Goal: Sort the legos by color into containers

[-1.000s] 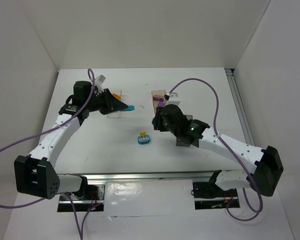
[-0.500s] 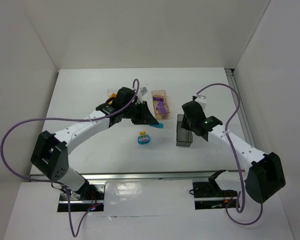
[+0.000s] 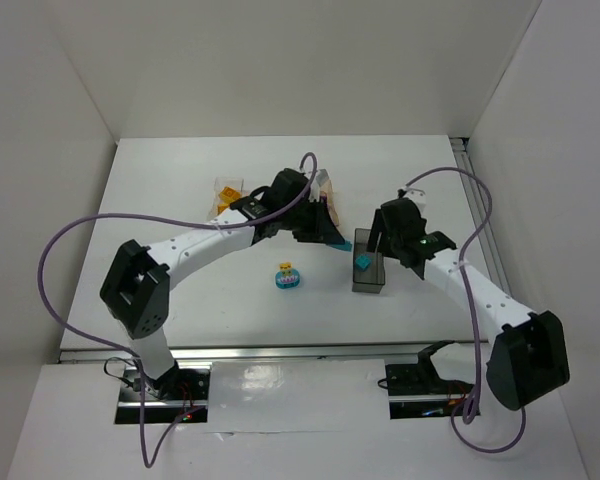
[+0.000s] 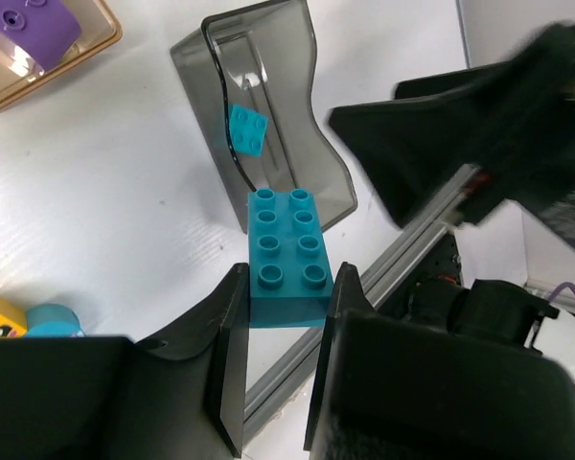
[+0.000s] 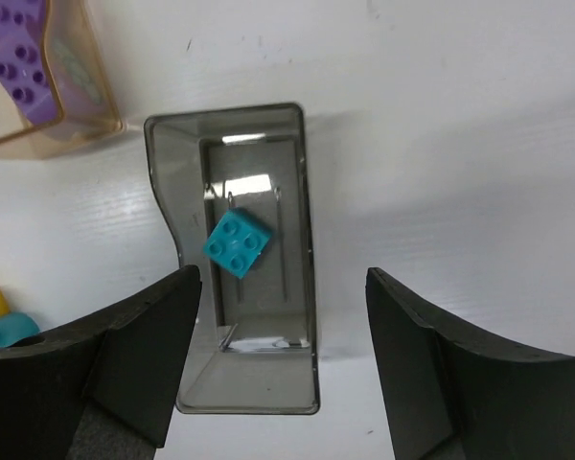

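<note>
The left pincer [image 4: 287,287] is closed on a long teal brick [image 4: 287,251]; its two fingers press the brick's long sides and the studs face the wrist camera. This brick is held just beside the grey bin [image 4: 268,29], at one long side of it. One small teal brick [image 4: 248,129] lies tilted inside the grey bin.

The right pincer [image 5: 283,297] is open and holds nothing, with its fingers [image 5: 144,335] spread wide over the same grey bin.

Near the grey bin stands the orange bin [image 5: 67,134], with purple bricks [image 5: 19,53] inside. Between the arms, a small group of teal and yellow pieces [image 3: 287,275] rests on the white table [image 3: 180,180]. Further left is the clear bin [image 3: 220,203], with a yellow brick [image 3: 227,193] in it.
</note>
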`<control>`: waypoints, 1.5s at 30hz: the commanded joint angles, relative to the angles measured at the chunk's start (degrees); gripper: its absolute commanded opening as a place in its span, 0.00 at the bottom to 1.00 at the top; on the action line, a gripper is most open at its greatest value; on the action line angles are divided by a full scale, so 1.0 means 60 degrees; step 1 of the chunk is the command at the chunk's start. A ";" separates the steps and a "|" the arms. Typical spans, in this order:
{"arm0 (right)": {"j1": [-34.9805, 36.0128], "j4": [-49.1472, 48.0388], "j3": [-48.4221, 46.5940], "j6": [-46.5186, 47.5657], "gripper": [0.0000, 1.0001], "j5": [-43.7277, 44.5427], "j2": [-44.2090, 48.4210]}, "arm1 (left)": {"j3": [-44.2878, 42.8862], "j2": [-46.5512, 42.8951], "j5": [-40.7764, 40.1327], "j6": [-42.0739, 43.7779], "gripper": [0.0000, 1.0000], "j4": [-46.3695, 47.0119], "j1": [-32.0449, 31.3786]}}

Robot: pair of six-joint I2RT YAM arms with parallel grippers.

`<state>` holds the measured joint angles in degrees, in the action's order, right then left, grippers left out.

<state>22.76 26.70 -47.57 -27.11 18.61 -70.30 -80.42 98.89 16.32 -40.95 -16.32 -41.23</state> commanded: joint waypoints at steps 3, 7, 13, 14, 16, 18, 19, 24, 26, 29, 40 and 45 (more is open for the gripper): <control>-0.0701 0.0543 -0.0348 -0.0196 0.76 0.0749 0.1520 | -0.1053 0.0772 -0.0301 -0.0119 0.00 -0.0035 -0.0320; -0.0908 0.0793 -0.0436 -0.0330 0.79 0.0970 0.2443 | -0.2456 0.1739 -0.1209 -0.0119 0.00 -0.0766 -0.0847; -0.0996 0.1321 -0.1049 -0.0315 0.80 0.1058 0.2782 | -0.4654 0.3613 -0.1665 0.0087 0.31 -0.2343 -0.1258; -0.1083 0.1423 -0.1181 -0.0228 0.81 0.1058 0.2782 | -0.5209 0.3775 -0.1795 0.0087 0.57 -0.2595 -0.1258; -0.1084 0.1424 -0.1284 -0.0227 0.81 0.0957 0.2782 | -0.5376 0.3894 -0.2015 0.0174 0.71 -0.2920 -0.1258; -0.1084 0.1424 -0.1372 -0.0125 0.81 0.0724 0.2782 | -0.5231 0.3632 -0.2206 0.0174 0.79 -0.2920 -0.1258; -0.1084 0.1424 -0.1373 -0.0125 0.81 0.0634 0.2869 | -0.5142 0.3471 -0.2424 0.0261 0.81 -0.2920 -0.1258; -0.1084 0.1424 -0.1461 0.0065 0.80 -0.0066 0.2869 | -0.4556 0.2211 -0.3085 0.0438 0.75 -0.3285 -0.1258; -0.1084 0.1046 -0.1461 0.0270 0.77 -0.0784 0.2782 | -0.4206 0.1743 -0.3596 0.0438 0.70 -0.3374 -0.1156; -0.0225 0.0635 -0.1373 0.0359 0.77 -0.2104 0.2417 | -0.2802 0.0441 -0.4385 0.0235 0.67 -0.3492 -0.0630; 0.5580 -0.0275 -0.2763 -0.0271 0.85 0.0090 -0.1932 | 0.2311 -0.3663 -0.4433 -0.0660 0.75 -0.3418 0.3119; 0.5406 -0.0744 -0.4022 -0.0184 0.85 -0.0114 -0.4130 | 0.3178 -0.4484 -0.4199 -0.0864 0.75 -0.3330 0.3722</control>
<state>56.36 26.15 -66.59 -27.83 15.86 -90.85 -62.57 75.33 -10.09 -44.21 -37.41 -20.14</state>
